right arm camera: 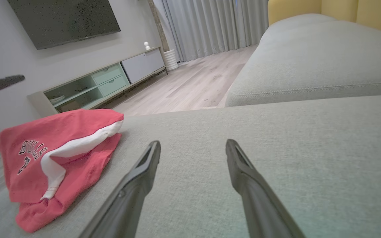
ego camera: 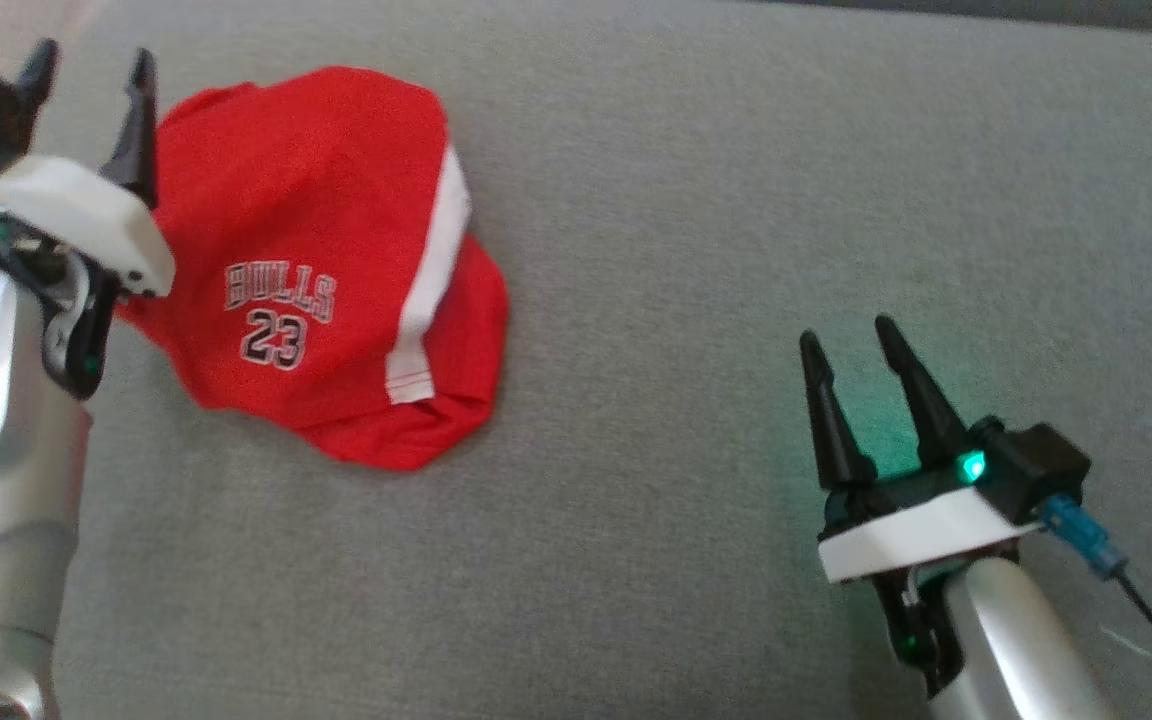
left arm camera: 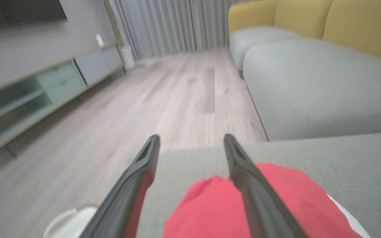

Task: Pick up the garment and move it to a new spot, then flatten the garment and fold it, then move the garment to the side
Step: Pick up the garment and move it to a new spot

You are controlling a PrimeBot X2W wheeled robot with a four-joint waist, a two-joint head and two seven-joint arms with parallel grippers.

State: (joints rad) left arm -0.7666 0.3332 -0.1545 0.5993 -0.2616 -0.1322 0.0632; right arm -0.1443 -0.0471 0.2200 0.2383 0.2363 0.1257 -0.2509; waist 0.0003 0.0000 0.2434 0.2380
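Left gripper [ego camera: 91, 62]: fingers spread wide, nothing held between them. Its inner finger stands at the near edge of the garment [ego camera: 316, 220]; whether it touches the cloth cannot be told. In the left wrist view the same gripper [left arm camera: 191, 138] has the garment [left arm camera: 210, 205] under its right-hand finger, with red cloth also showing in the gap low between both fingers. Right gripper [ego camera: 848, 340]: fingers likewise spread and empty, over bare grey cushion [ego camera: 736, 200], well apart from the garment, which lies off to its left. From the right wrist view, this gripper [right arm camera: 193, 143] points across the cushion [right arm camera: 293, 138] with the garment [right arm camera: 61, 132] to the left of its fingers. Garment: red jersey, white stripe, print reading "BULLS 23", lying bunched and partly folded over itself on the cushion, not flat. Wooden floor [right arm camera: 197, 82] lies beyond the cushion's far edge.
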